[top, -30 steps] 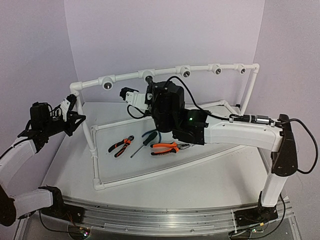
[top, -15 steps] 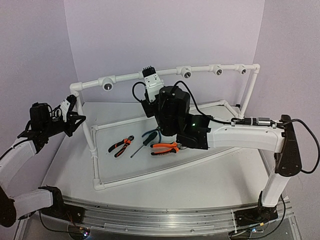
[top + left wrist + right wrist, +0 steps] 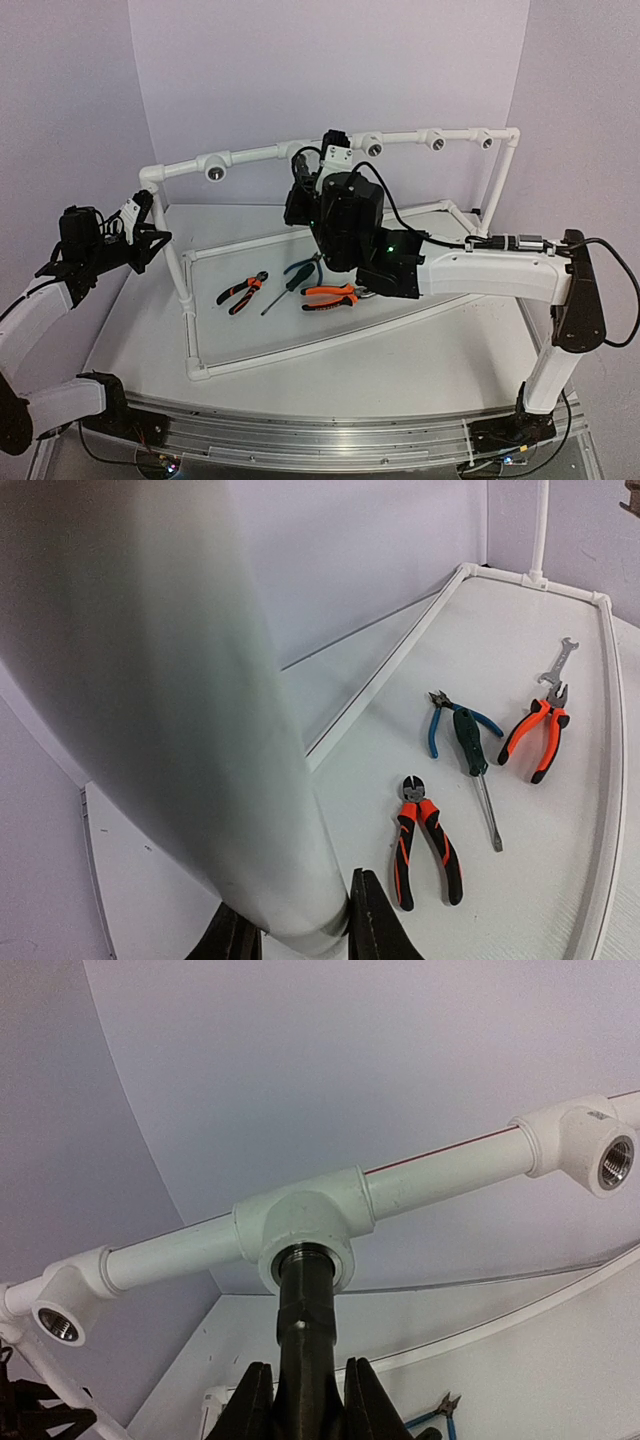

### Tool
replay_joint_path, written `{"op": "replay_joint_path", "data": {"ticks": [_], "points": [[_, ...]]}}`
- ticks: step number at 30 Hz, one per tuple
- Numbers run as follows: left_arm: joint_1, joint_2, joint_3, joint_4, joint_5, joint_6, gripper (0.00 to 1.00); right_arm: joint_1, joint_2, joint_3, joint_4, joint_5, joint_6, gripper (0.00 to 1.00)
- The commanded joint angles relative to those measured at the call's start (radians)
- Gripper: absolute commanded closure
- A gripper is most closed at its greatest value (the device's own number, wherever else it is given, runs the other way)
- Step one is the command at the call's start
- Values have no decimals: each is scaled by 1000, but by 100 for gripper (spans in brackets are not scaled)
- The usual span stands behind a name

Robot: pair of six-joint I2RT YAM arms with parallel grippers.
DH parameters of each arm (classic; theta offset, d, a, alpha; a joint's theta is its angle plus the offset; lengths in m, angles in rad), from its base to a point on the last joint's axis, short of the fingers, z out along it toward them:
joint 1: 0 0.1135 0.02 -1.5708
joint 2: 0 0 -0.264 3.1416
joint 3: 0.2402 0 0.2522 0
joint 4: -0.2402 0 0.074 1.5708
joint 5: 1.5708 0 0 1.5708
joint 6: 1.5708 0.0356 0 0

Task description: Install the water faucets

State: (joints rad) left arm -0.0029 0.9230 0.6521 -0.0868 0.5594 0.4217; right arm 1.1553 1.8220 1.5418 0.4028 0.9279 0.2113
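White plastic pipe sets my limits in the overhead view. The pipe frame (image 3: 250,155) edges the bench (image 3: 400,350) and carries a rail across 12 o'clock, close to the lilac walls (image 3: 300,60). Open room lies toward 5 and 6 o'clock. Orange pliers (image 3: 335,296), a screwdriver (image 3: 285,285) and smaller cutters (image 3: 242,291) lie loose near the middle. My right arm stretches in from 4 o'clock with its wrist tipped up at the rail. My left arm bends in from 8 o'clock to the corner post (image 3: 178,265).

On the left wrist camera, my left hand (image 3: 300,935) is closed around that post, which fills the view from 9 to 6 o'clock. The tools sit well apart at 3 o'clock.

On the right wrist camera, my right hand (image 3: 300,1385) is clamped on the dark water faucet (image 3: 303,1320). It stands upright, its top end inside the tee fitting (image 3: 305,1220) on the rail. Threaded sockets (image 3: 612,1160) show at 2 and 8 o'clock, well apart.
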Motion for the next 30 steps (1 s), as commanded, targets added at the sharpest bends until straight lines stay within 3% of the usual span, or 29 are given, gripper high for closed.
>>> {"op": "replay_joint_path", "data": {"ticks": [1,12,20,21,25,30], "points": [[-35,39,-101,-336,77,201,100,-21,-8,-30,-30,-11,168,100],[-35,38,-103,-327,80,204,100,-23,-60,-110,-32,-8,718,100],[-35,32,-106,-326,82,211,100,-23,-80,-112,-32,-20,737,99],[-35,32,-106,-326,82,212,100,-23,-85,-121,-32,-16,743,96],[-35,30,-104,-329,82,218,100,-23,-109,-148,-32,-23,779,59],[-35,31,-101,-327,86,223,100,-23,-148,-149,-32,-74,708,41]]}}
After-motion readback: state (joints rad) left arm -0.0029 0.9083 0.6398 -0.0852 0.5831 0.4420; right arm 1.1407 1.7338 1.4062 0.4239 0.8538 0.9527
